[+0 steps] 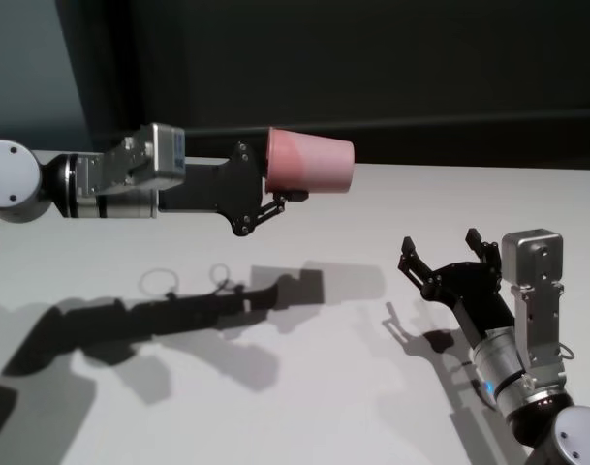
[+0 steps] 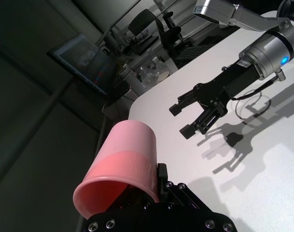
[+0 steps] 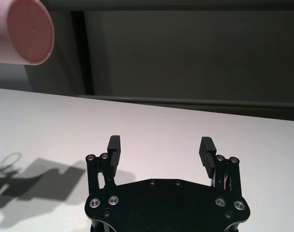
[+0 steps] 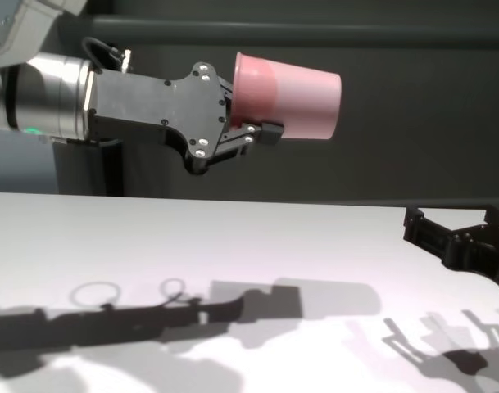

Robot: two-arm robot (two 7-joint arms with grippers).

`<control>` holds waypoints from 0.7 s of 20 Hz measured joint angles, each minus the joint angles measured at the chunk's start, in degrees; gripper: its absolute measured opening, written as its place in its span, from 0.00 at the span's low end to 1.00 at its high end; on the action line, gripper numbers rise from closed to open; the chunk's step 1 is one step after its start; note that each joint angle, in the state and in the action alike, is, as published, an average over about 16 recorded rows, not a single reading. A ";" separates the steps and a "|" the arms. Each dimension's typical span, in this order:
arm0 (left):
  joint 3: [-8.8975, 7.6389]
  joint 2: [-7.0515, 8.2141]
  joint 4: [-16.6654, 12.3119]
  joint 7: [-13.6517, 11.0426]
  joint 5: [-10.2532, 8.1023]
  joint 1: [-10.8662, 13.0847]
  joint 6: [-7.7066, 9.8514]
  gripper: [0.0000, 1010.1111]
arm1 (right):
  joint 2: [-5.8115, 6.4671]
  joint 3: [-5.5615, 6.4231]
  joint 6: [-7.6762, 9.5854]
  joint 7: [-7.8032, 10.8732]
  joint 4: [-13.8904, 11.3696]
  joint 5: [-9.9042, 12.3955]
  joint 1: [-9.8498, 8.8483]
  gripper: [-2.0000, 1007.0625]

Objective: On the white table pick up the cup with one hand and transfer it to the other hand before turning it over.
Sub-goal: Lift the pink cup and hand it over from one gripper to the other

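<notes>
**Cup lifted, handover not yet made**

My left gripper (image 1: 275, 199) is clamped on the rim of the smooth salmon-pink plastic cup (image 1: 311, 162), holding it sideways above the matte white table (image 1: 304, 387). To the right, my right gripper (image 1: 448, 254) waits spread wide and empty, well apart. Transfer and turning over remain.

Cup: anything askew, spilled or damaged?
The cup lies sideways in the air, gripped near its rim by the left hand, base toward the open right hand. No spill or damage visible.
</notes>
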 joint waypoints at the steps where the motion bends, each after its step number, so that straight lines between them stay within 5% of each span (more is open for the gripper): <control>1: -0.18 -0.10 0.08 -0.10 -0.22 0.01 0.04 0.05 | 0.00 0.00 0.00 0.00 0.00 0.00 0.00 1.00; 14: -2.00 -1.01 0.56 -1.12 -2.06 -0.17 -2.70 0.05 | 0.00 0.00 0.00 0.00 0.00 0.00 0.00 1.00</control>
